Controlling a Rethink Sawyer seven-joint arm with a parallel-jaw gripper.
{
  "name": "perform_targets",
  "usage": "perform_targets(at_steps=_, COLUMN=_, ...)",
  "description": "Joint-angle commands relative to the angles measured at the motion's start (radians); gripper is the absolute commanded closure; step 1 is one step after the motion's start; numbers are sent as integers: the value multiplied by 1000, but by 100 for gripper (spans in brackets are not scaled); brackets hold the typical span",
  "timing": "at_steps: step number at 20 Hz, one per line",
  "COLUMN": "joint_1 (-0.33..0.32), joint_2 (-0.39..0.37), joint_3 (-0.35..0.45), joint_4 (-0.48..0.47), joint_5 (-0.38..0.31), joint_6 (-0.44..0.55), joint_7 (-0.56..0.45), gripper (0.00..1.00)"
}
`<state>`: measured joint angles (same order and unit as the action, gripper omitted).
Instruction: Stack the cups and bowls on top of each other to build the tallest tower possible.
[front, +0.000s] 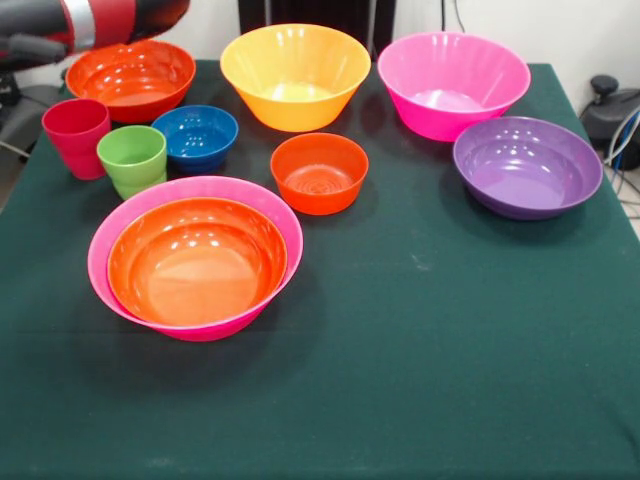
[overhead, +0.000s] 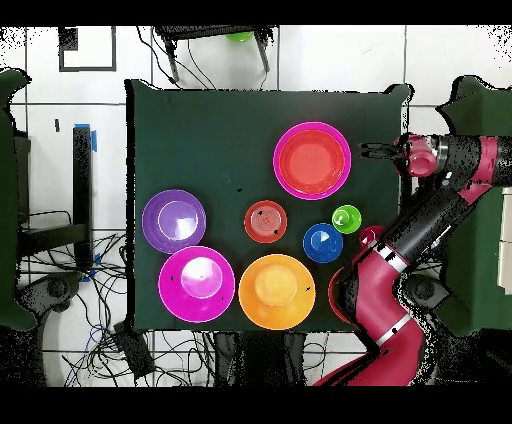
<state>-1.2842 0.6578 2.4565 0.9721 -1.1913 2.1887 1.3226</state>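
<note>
The claw (overhead: 372, 151) hangs over the table (overhead: 200, 130) near its edge, apart from the tower (front: 195, 255), holding nothing; whether it is spread I cannot tell. The tower, a red-orange bowl (front: 197, 258) inside a magenta bowl (front: 262, 203), sits just beside the green cup (front: 132, 158).

Arm (overhead: 420, 225): glossy crimson-red shells, black joint sections, silver-grey band at wrist; end effector (overhead: 372, 151) small, black.

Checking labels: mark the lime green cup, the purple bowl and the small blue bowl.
lime green cup (front: 133, 160), front view, outer wall.
purple bowl (front: 527, 166), front view, inner floor.
small blue bowl (overhead: 322, 243), overhead view, inside centre.
</note>
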Motion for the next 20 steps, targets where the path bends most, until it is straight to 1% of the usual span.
perform_targets(at_steps=1, joint_1=8, joint_2=-60, joint_3=-277, joint_4=171, joint_5=71, joint_6=-171, joint_7=245, gripper=0)
perform_targets(at_steps=6, joint_1=1, joint_2=-117, joint_3=-354, joint_4=225, joint_5=107, joint_6=-282, joint_7=276, gripper=0)
perform_targets(at_steps=10, joint_1=-1, joint_2=-175, joint_3=-406, joint_4=290, joint_5=134, joint_6=-360, joint_7=354, gripper=0)
perform_targets(at_steps=12, joint_1=-5, joint_2=-220, joint_3=-437, joint_4=330, joint_5=131, joint_6=-395, joint_7=416, gripper=0)
perform_targets(at_steps=13, joint_1=-14, joint_2=-261, joint_3=-459, joint_4=363, joint_5=118, joint_6=-410, joint_7=466, gripper=0)
perform_targets(at_steps=14, joint_1=-16, joint_2=-281, joint_3=-469, joint_4=380, joint_5=118, joint_6=-426, joint_7=489, gripper=0)
perform_targets(at_steps=15, joint_1=-17, joint_2=-315, joint_3=-481, joint_4=405, joint_5=112, joint_6=-430, joint_7=537, gripper=0)
perform_targets(at_steps=16, joint_1=-15, joint_2=-337, joint_3=-493, joint_4=418, joint_5=116, joint_6=-440, joint_7=565, gripper=0)
perform_targets(at_steps=20, joint_1=-13, joint_2=-426, joint_3=-539, joint_4=496, joint_5=97, joint_6=-502, joint_7=692, gripper=0)
